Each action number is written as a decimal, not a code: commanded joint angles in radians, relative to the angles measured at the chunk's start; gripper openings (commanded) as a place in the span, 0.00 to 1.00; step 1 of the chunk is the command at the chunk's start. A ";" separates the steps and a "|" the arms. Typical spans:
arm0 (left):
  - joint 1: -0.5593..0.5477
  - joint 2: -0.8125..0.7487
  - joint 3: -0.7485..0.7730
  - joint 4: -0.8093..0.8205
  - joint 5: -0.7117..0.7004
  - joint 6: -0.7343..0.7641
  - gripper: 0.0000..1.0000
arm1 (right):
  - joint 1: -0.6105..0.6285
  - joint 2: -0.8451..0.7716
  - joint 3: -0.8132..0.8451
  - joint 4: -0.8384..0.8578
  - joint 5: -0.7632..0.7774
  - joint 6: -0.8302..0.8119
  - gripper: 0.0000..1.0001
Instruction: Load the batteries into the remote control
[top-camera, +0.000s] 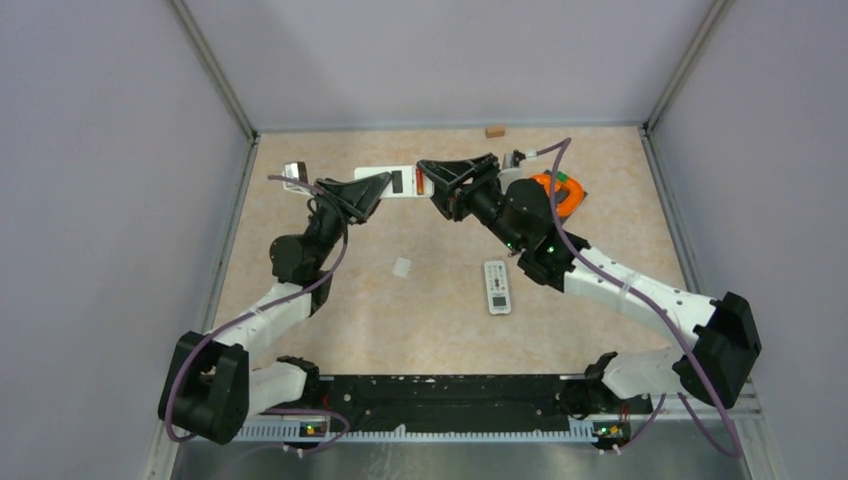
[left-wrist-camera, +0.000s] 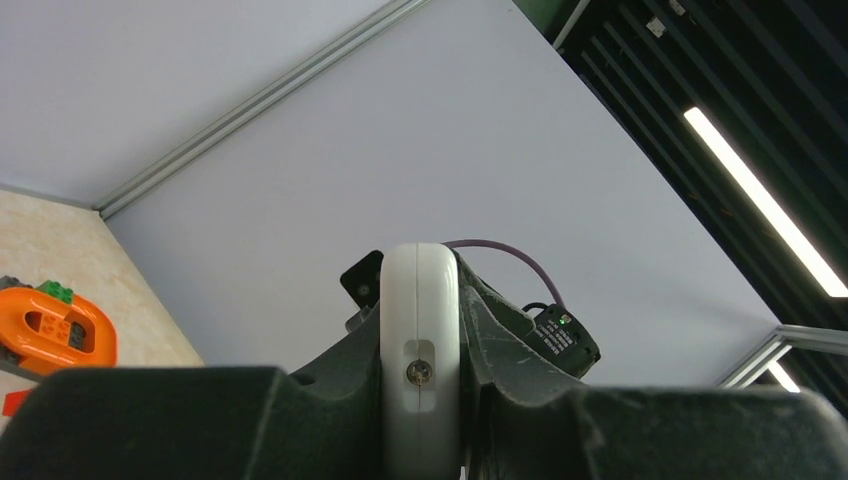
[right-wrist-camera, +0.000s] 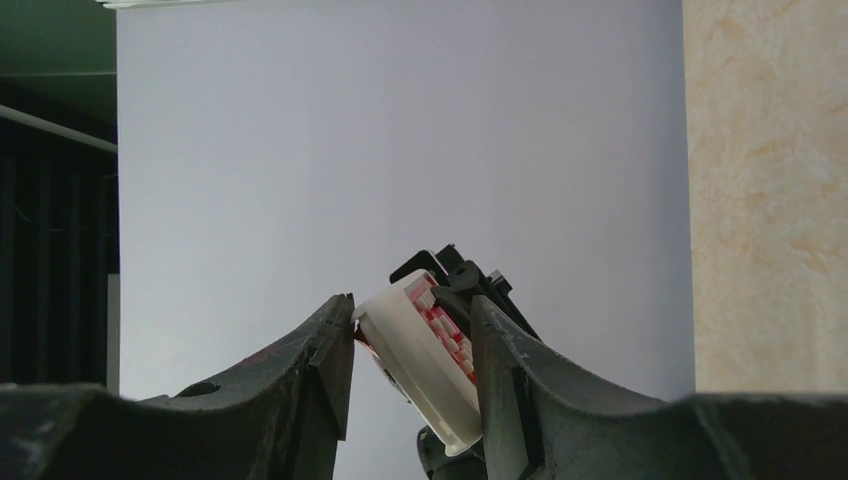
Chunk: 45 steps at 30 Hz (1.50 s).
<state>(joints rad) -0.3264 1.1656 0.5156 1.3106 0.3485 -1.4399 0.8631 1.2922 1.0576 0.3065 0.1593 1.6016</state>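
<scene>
A white remote control (top-camera: 405, 182) hangs above the back of the table, held end to end between the two grippers. My left gripper (top-camera: 376, 186) is shut on its left end; in the left wrist view the remote control (left-wrist-camera: 421, 300) stands edge-on between the fingers. My right gripper (right-wrist-camera: 412, 306) straddles the other end. There the remote control (right-wrist-camera: 418, 358) sits tilted, button side against the right finger and back corner against the left finger. A reddish sliver (right-wrist-camera: 363, 337), perhaps a battery, shows at that corner. No other batteries are in view.
A second white remote (top-camera: 497, 287) lies at mid-table, with a small white piece (top-camera: 402, 267) to its left. An orange holder (top-camera: 560, 192) with a green block sits back right, under the right arm. A small brown block (top-camera: 493, 130) lies by the back wall.
</scene>
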 joint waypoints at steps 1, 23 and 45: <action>0.001 -0.043 0.018 -0.048 0.009 0.022 0.00 | -0.001 -0.017 -0.005 0.053 0.005 0.015 0.36; 0.001 -0.135 0.151 -0.380 -0.022 0.019 0.00 | -0.005 -0.036 -0.026 -0.045 -0.008 -0.169 0.13; 0.004 -0.120 0.219 -0.461 -0.022 -0.122 0.00 | 0.015 -0.005 -0.019 -0.187 0.057 -0.652 0.06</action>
<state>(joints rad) -0.3279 1.0519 0.6563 0.7464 0.3775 -1.4754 0.8413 1.2655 1.0492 0.2623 0.1867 1.1534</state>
